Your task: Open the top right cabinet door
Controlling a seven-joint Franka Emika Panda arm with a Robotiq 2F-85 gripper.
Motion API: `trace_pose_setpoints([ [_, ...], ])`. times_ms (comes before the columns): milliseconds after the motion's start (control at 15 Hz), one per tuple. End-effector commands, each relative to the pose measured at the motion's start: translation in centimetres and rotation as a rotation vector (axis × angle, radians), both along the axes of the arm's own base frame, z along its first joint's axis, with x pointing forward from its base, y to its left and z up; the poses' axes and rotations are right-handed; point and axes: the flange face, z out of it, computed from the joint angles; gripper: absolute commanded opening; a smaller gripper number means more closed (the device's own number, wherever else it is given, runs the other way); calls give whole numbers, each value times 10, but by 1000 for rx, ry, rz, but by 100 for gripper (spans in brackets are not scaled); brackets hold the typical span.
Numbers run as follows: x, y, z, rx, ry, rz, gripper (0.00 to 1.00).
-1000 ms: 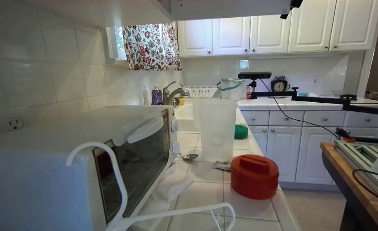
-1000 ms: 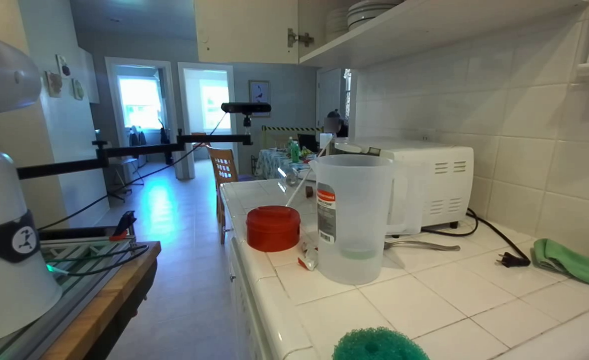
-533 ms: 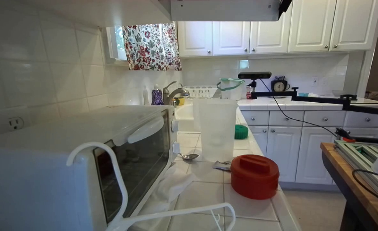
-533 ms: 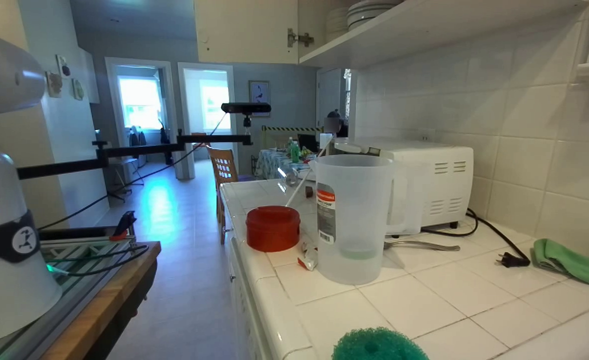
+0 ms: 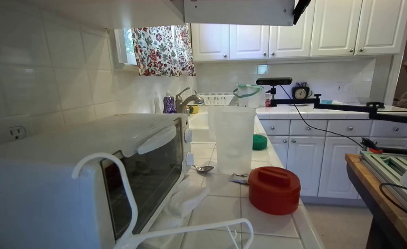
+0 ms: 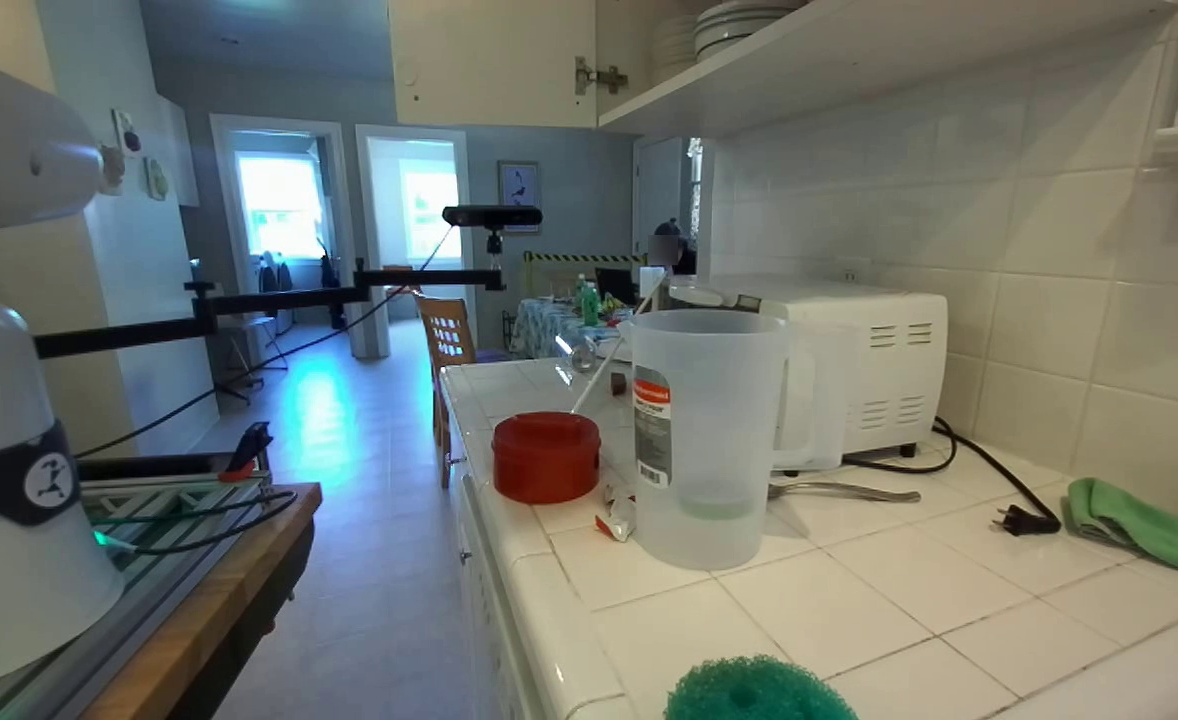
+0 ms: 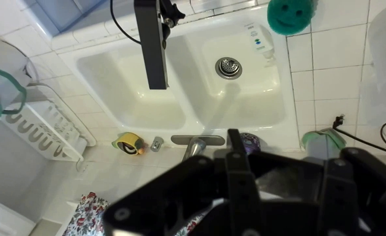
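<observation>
**Apart: jaws of the gripper (image 7: 279, 161), at the edge of the open top right cabinet door (image 5: 238, 12)**

Dark and blurred at the bottom of the wrist view, the jaws sit apart; whether anything is pinched between them cannot be told. In an exterior view a slim black end of the gripper shows right at the free edge of the door, though contact is too hard to make out. Only the lower strip of that door is in sight, at the top of the view, standing out from its cabinet (image 5: 131, 12).

Another upper door (image 6: 494, 65) hangs open in an exterior view, its metal hinge (image 6: 599, 76) exposed, with plates (image 6: 744, 28) on the shelf (image 6: 849, 70) beside it.

Beyond the gripper, the wrist view takes in a double-basin sink (image 7: 261, 108). A white bottle (image 7: 260, 39) lies in one basin near the drain (image 7: 229, 68), and a green smiling scrubber (image 7: 289, 14) rests at the rim.

Farther out, in both exterior views, a frosted pitcher (image 5: 234, 141), a red lidded tub (image 5: 274, 192) and a white oven (image 5: 51, 180) stand on the tiled counter (image 5: 224, 212). A green cloth (image 6: 1144, 525) lies near an unplugged plug (image 6: 1027, 520).
</observation>
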Motion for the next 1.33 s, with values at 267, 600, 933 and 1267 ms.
trace_pose_setpoints([
  [267,3,-17,7,3,-22,-77,45],
  [600,17,16,9,-3,-19,-10,82],
  [933,25,31,9,-8,-18,26,100],
  [1267,28,43,10,1,-5,74,100],
])
